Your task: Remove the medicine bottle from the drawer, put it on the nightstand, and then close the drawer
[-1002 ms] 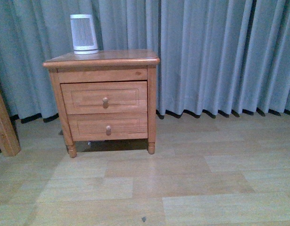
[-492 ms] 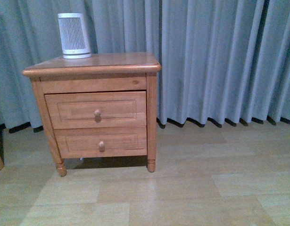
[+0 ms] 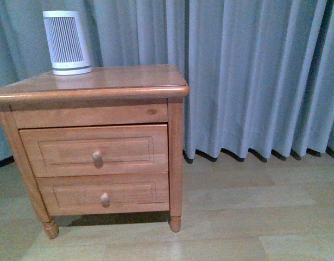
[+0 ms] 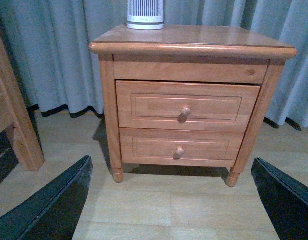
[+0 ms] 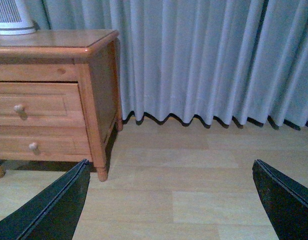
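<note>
Nightstand [image 3: 120, 81] drawer [image 3: 93, 149] shut, medicine bottle unseen | left gripper [image 4: 170, 162], right gripper [image 5: 170, 162] jaws spread wide, empty | all steps judged yet to do

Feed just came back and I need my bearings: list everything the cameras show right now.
Honey-brown wooden nightstand: one, against the curtain.
Upper knobbed drawer: one, honey-brown, shut.
Lower knobbed drawer: one, honey-brown, shut, beneath it.
White ribbed tapered appliance: one, on the nightstand top, towards the back.
Grey-blue pleated curtain: one, behind everything.
Pale wood floor: one, underfoot.
Plain wooden furniture leg: one, brown, left wrist view only.
Medicine bottle: none visible.
Left gripper: black, open, empty.
Right gripper: black, open, empty.
</note>
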`<state>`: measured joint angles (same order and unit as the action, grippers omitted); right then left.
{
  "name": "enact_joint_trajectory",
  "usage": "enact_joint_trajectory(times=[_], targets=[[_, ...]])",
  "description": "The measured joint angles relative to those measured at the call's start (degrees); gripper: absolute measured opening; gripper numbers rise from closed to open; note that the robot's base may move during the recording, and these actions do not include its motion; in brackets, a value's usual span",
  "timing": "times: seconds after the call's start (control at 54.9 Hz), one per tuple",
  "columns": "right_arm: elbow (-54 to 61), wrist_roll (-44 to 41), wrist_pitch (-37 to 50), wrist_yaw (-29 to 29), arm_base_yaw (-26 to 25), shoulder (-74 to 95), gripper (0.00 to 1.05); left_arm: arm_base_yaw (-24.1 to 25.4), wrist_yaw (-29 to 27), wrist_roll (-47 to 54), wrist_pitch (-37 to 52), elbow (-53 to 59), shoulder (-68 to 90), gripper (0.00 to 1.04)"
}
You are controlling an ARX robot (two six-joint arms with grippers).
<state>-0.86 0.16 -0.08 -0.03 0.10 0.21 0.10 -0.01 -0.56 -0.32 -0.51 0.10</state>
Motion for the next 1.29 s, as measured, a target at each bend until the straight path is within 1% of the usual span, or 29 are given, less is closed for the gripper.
enact_joint_trajectory(times=[0.255, 0.273, 0.31, 0.346, 0.365, 0.383, 0.401, 0.437, 0.474, 0.492, 0.565, 0.729, 0.857, 0.893, 0.966, 1.112, 1.294], targets=[[0.0, 0.0, 0.0, 0.0, 0.0, 0.0, 0.98, 0.0, 0.0, 0.0, 0.0, 0.0, 0.0, 0.98], [0.0, 0.0, 0.0, 0.0, 0.0, 0.0, 0.98, 0.1, 0.7, -0.2, -0.3, -0.1, 0.3, 0.98], [0.0, 0.0, 0.0, 0.0, 0.0, 0.0, 0.98, 1.6, 6.2, -3.1, -6.4, -2.6, 3.3, 0.98], [0.0, 0.0, 0.0, 0.0, 0.0, 0.0, 0.98, 3.8, 12.3, -7.8, -13.6, -7.3, 11.0, 0.98], [0.0, 0.0, 0.0, -0.1, 0.0, 0.0, 0.98, 4.4, 13.8, -9.5, -14.2, -8.8, 14.5, 0.98], [0.0, 0.0, 0.0, 0.0, 0.0, 0.0, 0.98, 4.8, 15.0, -11.9, -13.3, -11.5, 20.2, 0.98], [0.0, 0.0, 0.0, 0.1, 0.0, 0.0, 0.98, 4.8, 15.3, -12.8, -12.3, -12.7, 22.5, 0.98], [0.0, 0.0, 0.0, 0.0, 0.0, 0.0, 0.98, 4.6, 16.0, -14.6, -5.9, -18.6, 31.5, 0.98], [0.0, 0.0, 0.0, 0.0, 0.0, 0.0, 0.98, 4.1, 15.8, -15.2, -1.4, -22.3, 36.9, 0.98], [0.0, 0.0, 0.0, 0.0, 0.0, 0.0, 0.98, 4.0, 15.8, -15.2, -0.7, -22.8, 37.6, 0.98], [0.0, 0.0, 0.0, 0.0, 0.0, 0.0, 0.98, 2.2, 14.5, -15.3, 8.4, -29.1, 48.1, 0.98], [0.0, 0.0, 0.0, 0.0, 0.0, 0.0, 0.98, -2.4, 13.1, -12.7, 26.2, -35.3, 71.7, 0.98], [0.0, 0.0, 0.0, 0.0, 0.0, 0.0, 0.98, -5.0, 11.5, -10.4, 33.3, -37.4, 87.3, 0.98], [0.0, 0.0, 0.0, 0.0, 0.0, 0.0, 0.98, -5.7, 10.0, -9.7, 36.0, -38.8, 94.5, 0.98], [0.0, 0.0, 0.0, 0.0, 0.0, 0.0, 0.98, -6.3, 8.8, -9.5, 39.4, -40.5, 101.8, 0.98], [0.0, 0.0, 0.0, 0.0, 0.0, 0.0, 0.98, -6.8, 6.1, -9.1, 42.7, -44.8, 112.9, 0.98], [0.0, 0.0, 0.0, 0.0, 0.0, 0.0, 0.98, -7.4, 5.0, -7.5, 43.5, -50.0, 120.4, 0.98]])
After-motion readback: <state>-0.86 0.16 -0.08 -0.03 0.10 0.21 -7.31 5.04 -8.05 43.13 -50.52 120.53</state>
